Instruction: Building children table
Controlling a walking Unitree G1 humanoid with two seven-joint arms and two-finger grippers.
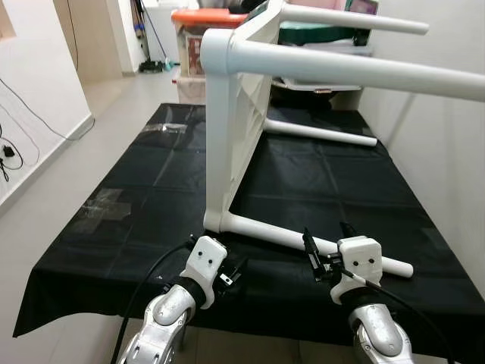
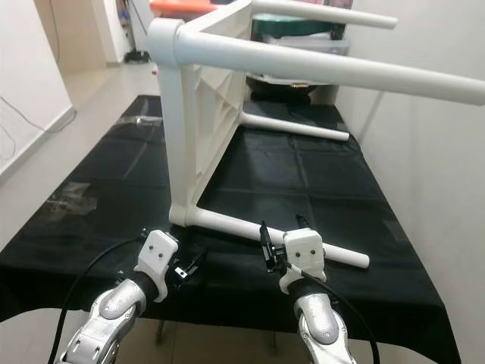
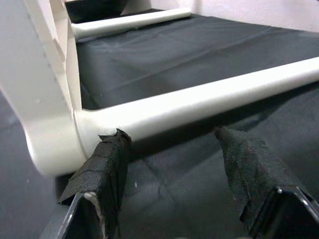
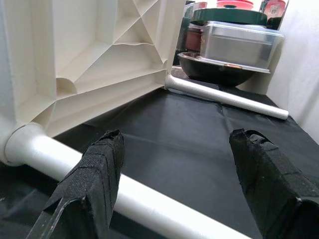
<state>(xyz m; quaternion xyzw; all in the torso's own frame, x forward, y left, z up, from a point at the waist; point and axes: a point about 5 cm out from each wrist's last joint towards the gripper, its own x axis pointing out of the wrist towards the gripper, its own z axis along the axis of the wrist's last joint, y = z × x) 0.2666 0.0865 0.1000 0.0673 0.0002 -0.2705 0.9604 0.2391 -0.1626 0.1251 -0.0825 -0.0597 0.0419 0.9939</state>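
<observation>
A white plastic children's table lies on its side on a black-covered surface, with its legs pointing to my right. The lower near leg lies on the cloth in front of both grippers. My left gripper is open at the leg's socket end, its fingertips just short of the leg. My right gripper is open farther along the same leg, and it holds nothing. The far lower leg lies on the cloth. Two upper legs hang overhead.
A wall runs close along the right side. Behind the table stand an orange-lidded box, a dark bowl and a clear plastic container. Open floor lies to the left. A clear tape patch marks the cloth.
</observation>
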